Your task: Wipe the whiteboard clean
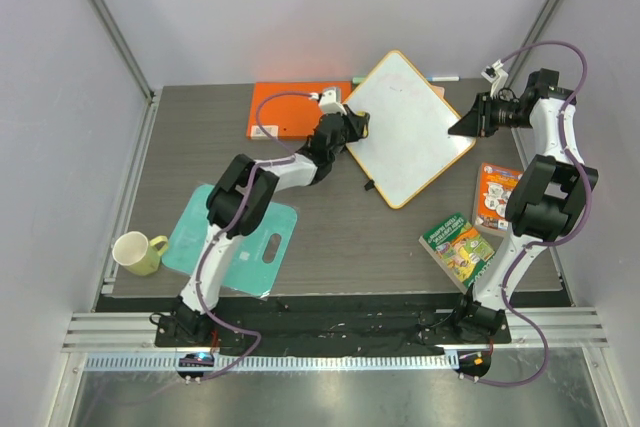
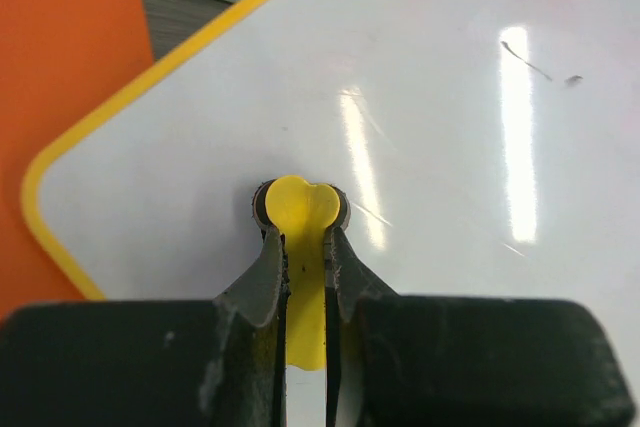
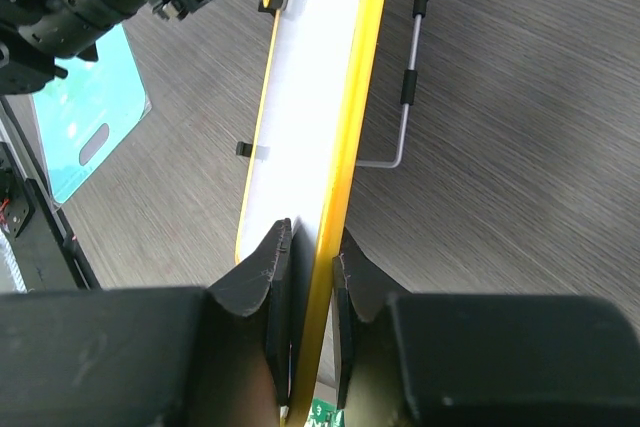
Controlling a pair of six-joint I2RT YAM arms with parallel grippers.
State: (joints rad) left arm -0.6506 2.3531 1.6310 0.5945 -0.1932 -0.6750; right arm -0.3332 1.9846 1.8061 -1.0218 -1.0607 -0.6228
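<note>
Left gripper (image 2: 302, 219) pinches a yellow piece (image 2: 305, 332), its tip on the whiteboard (image 1: 410, 132), which sits far centre-right. Right gripper (image 3: 314, 247) is clamped on the board's right rim. An orange folder (image 1: 285, 107) lies partly under the board's left corner. Two booklets (image 1: 458, 247) lie near right.

One whiteboard (image 1: 405, 132), folder (image 1: 285, 107), mug (image 1: 138, 253), mat (image 1: 250, 272) and yellow eraser (image 2: 300, 209); two books (image 1: 460, 250) (image 1: 496, 197).

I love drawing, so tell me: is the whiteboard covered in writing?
No, in the left wrist view the whiteboard is almost all bare white, with only two tiny dark marks near the top right.
</note>
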